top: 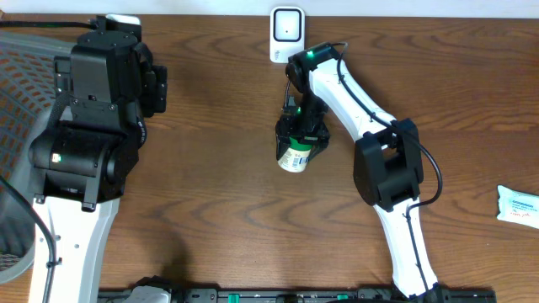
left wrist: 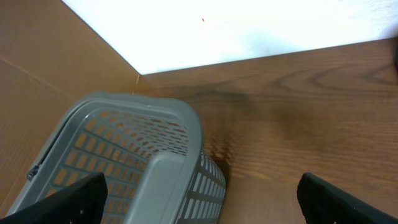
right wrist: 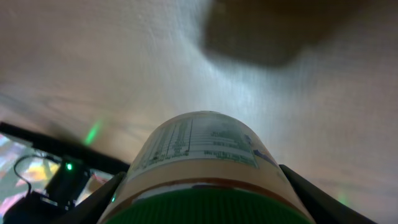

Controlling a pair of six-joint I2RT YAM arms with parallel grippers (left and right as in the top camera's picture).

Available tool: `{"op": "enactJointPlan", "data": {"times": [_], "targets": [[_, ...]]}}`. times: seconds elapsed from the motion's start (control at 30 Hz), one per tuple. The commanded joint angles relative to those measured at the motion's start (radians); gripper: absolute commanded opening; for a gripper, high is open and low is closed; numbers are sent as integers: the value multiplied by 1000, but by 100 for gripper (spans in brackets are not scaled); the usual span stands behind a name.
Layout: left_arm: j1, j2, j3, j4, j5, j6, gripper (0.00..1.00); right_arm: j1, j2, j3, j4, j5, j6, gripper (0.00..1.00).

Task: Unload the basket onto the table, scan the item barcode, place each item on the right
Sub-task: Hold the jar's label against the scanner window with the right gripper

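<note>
Two pincers: right gripper [top: 298,140] clamps green-capped labelled jar [top: 293,159], frame centre, below white scanner [top: 287,32]; left gripper [left wrist: 208,198] wide, by grey basket [left wrist: 163,118].

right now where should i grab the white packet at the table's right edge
Likely from straight above, pinching across the short width of the white packet: it lies flat on the table, long axis roughly left to right, nothing crowding it.
</note>
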Motion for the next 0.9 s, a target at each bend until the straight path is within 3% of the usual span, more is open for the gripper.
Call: {"op": "enactJointPlan", "data": {"times": [0.0, 0.2, 0.63, 0.87], "targets": [[4, 3, -2, -3, -9, 5, 98, -21, -16, 3, 59, -22, -16, 52], [4, 3, -2, -3, -9, 5, 98, -65, -17, 138, 150, 36, 10, 52], [4, 3, -2, -3, -9, 5, 98, -143, -17, 791, 140, 74, 38, 50], [4, 3, -2, -3, -9, 5, 98, -113, -14, 824, 295, 353, 37, 47]]}}
